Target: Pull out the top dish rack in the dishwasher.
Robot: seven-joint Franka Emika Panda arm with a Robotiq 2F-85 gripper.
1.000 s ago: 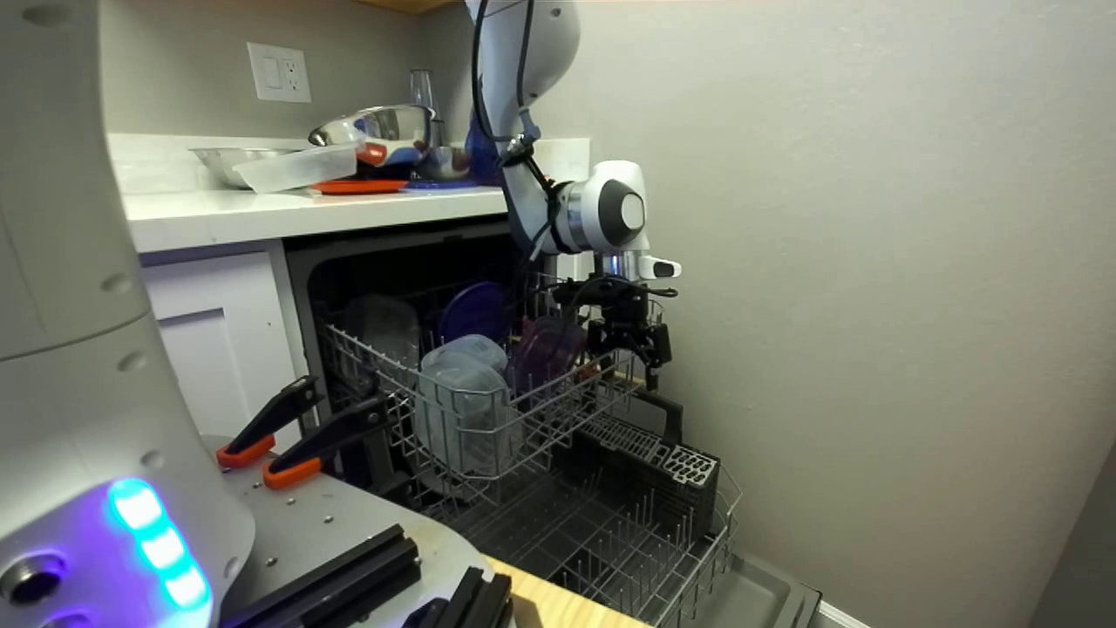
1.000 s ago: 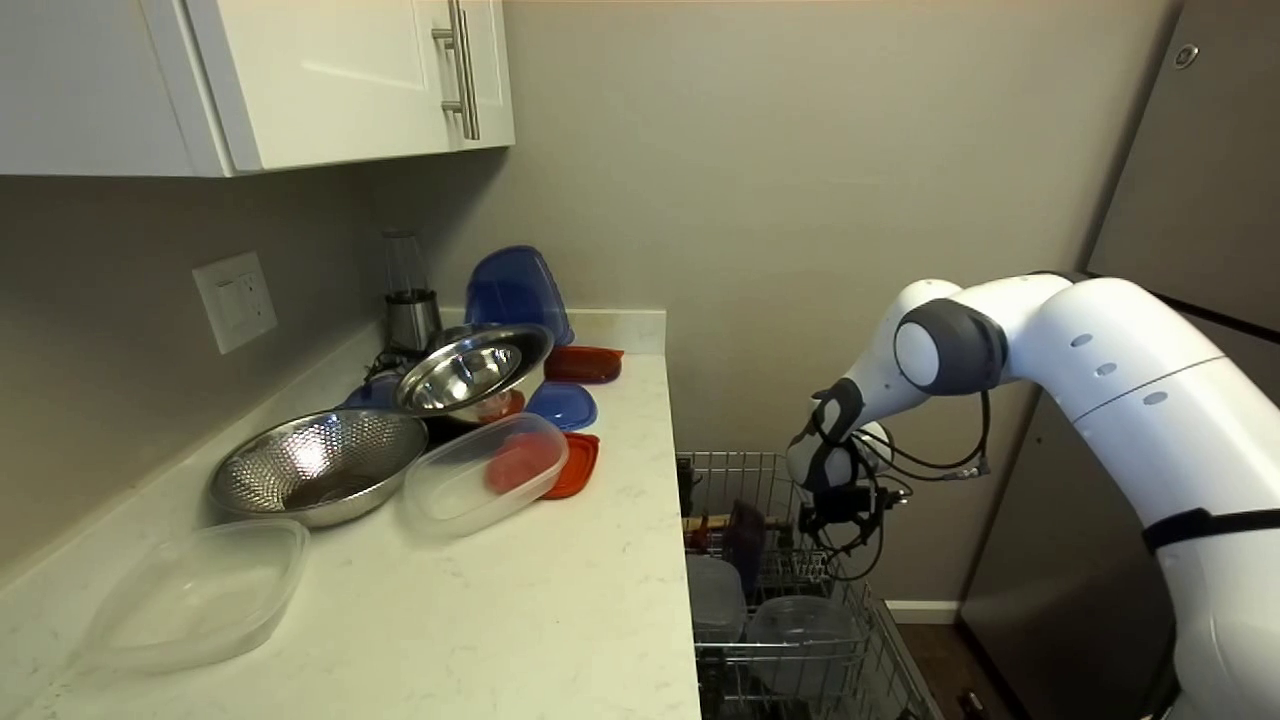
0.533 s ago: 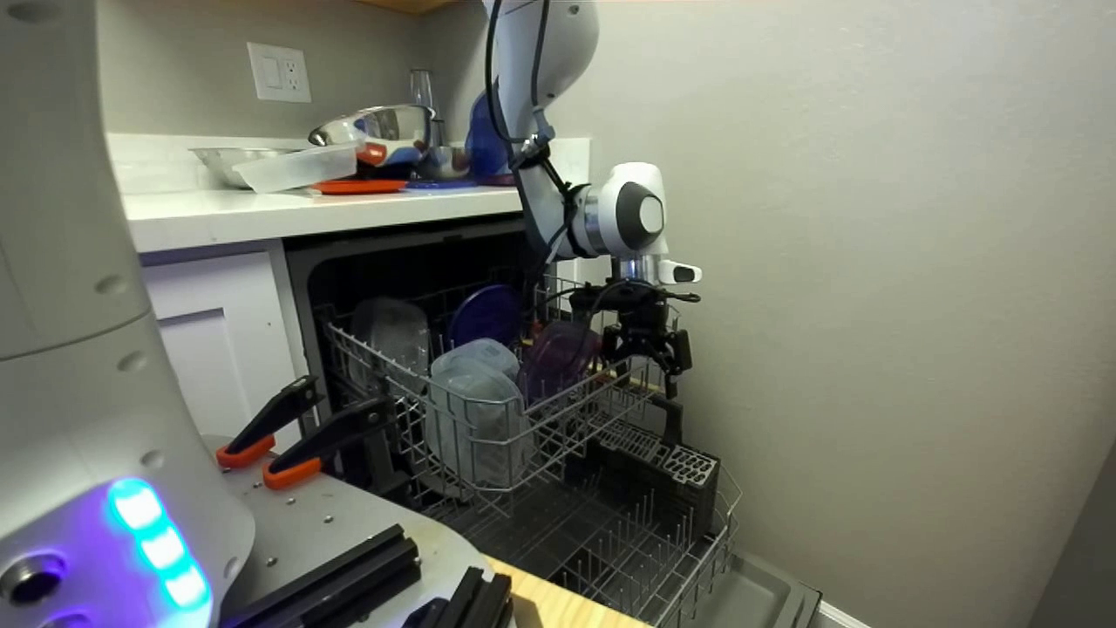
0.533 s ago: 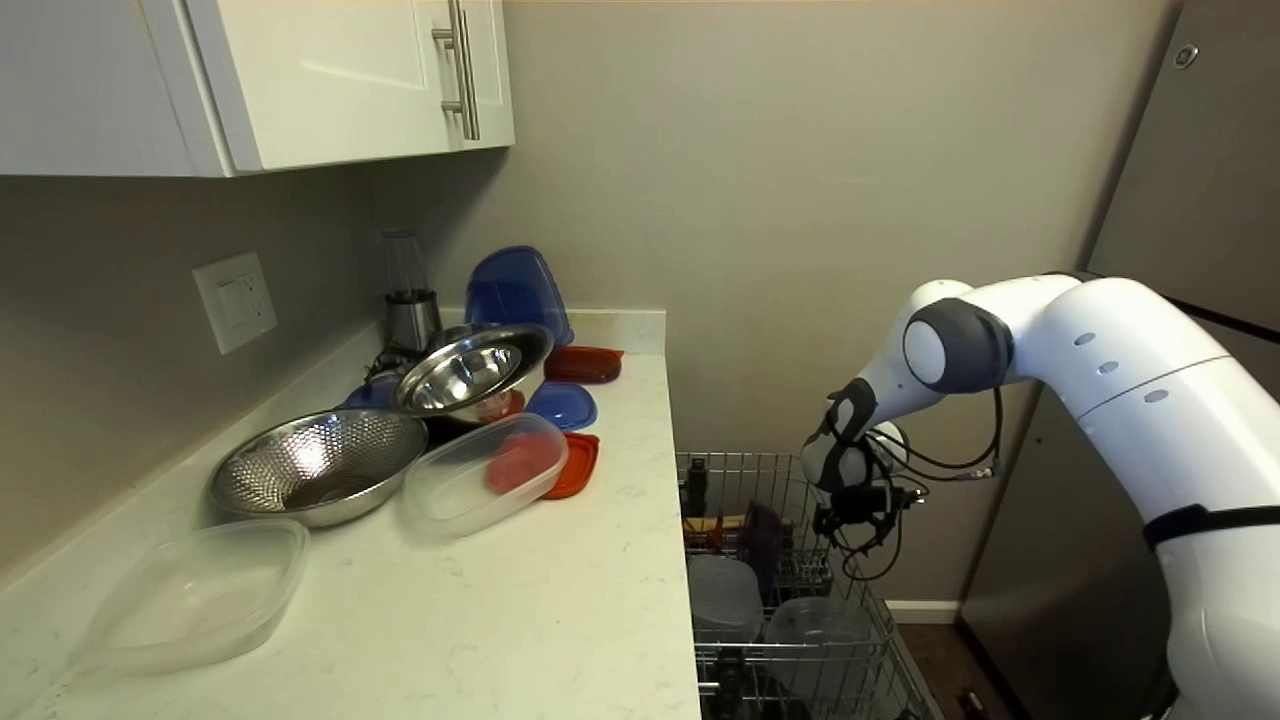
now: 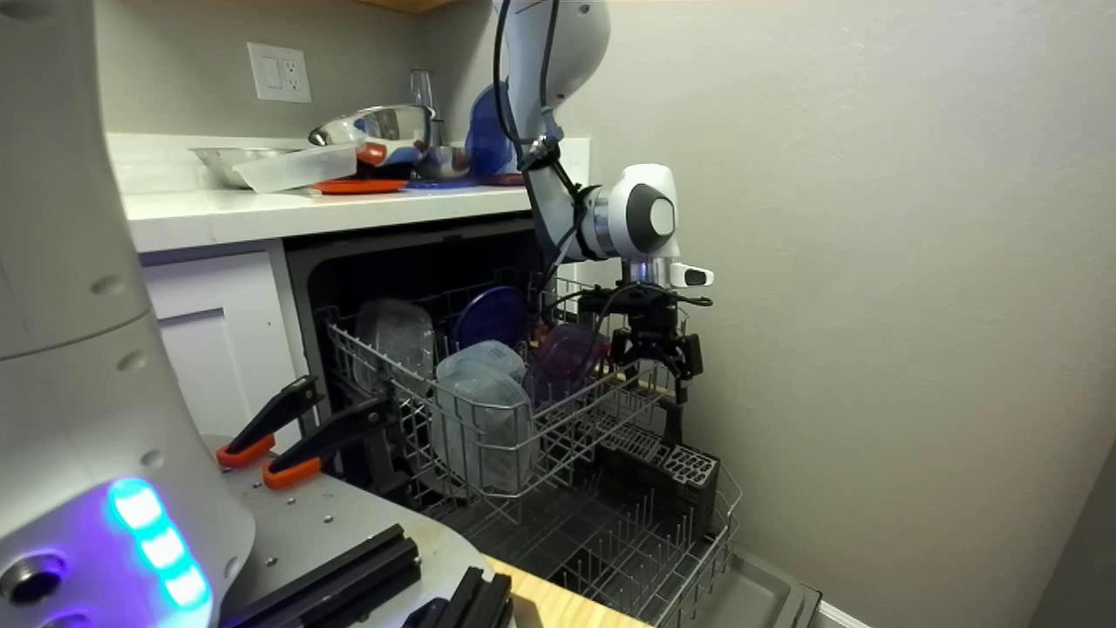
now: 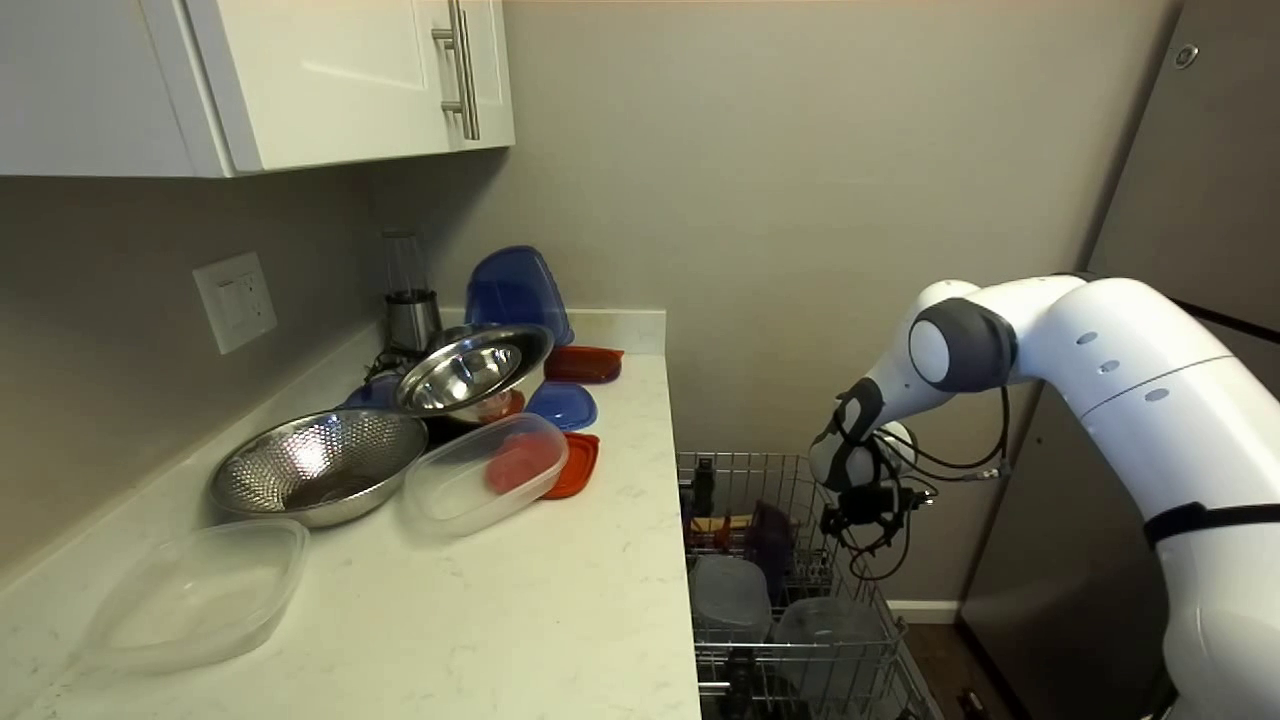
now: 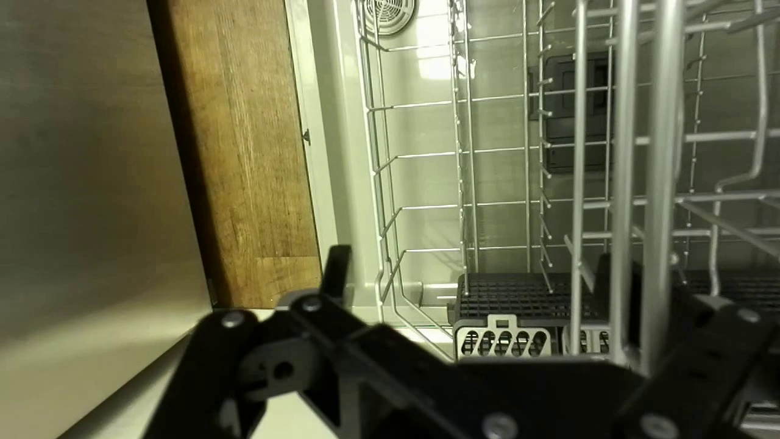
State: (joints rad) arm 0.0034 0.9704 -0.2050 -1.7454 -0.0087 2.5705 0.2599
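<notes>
The top dish rack is grey wire and sticks partly out of the open dishwasher in both exterior views (image 5: 375,354) (image 6: 790,650). It holds clear tubs (image 5: 484,427), a purple bowl (image 5: 562,353) and a blue plate (image 5: 493,314). My gripper (image 5: 656,388) points down at the rack's outer edge, near the wall; it also shows in the other exterior picture (image 6: 862,535). In the wrist view my gripper (image 7: 474,259) is open, with fingers wide apart. One finger (image 7: 336,271) is outside the rack; the other is partly hidden behind the rack's front rails (image 7: 659,183).
The lower rack (image 7: 373,152) is pulled out below, with a dark cutlery basket (image 7: 512,289). The lowered door (image 5: 758,593) lies under it. A counter (image 6: 560,590) with bowls and tubs stands above. The wall (image 5: 828,262) and a steel appliance (image 6: 1200,150) are close to the arm.
My gripper has moved outward, to the right in both exterior views. The top rack and its dishes have slid out with it. The gripper's opening looks unchanged.
</notes>
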